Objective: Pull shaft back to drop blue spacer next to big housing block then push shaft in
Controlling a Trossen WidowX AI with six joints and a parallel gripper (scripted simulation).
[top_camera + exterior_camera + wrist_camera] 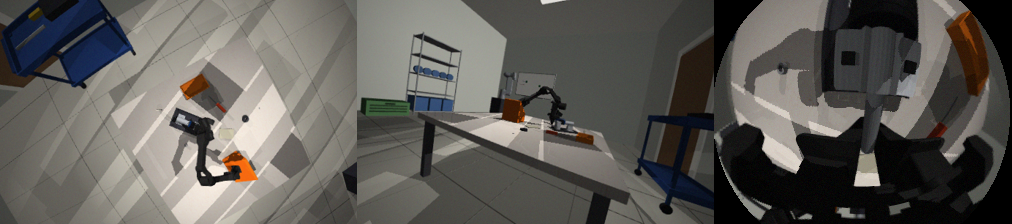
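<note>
My gripper [194, 128] [866, 120] is shut on the shaft [872, 120], gripping its near end. The shaft runs into a grey block [881, 60] with two dark square holes, on a dark tray [173, 118]. A light grey housing part [182, 120] [569, 126] sits in the tray. A small blue part [189, 124], which looks like the blue spacer, shows between it and my gripper. The wrist view does not show the spacers; the grey block and dark shadow hide the far stretch of the shaft. Whether the blue part hangs on the shaft I cannot tell.
An orange bin [194, 86] [585, 138] [969, 55] and a red-handled tool [221, 107] [937, 131] lie beside the tray. A small round piece [186, 145] [782, 68] lies on the other side. A cream block [226, 133], a black ring [245, 117] and a larger orange object [246, 170] [513, 110] stand farther off.
</note>
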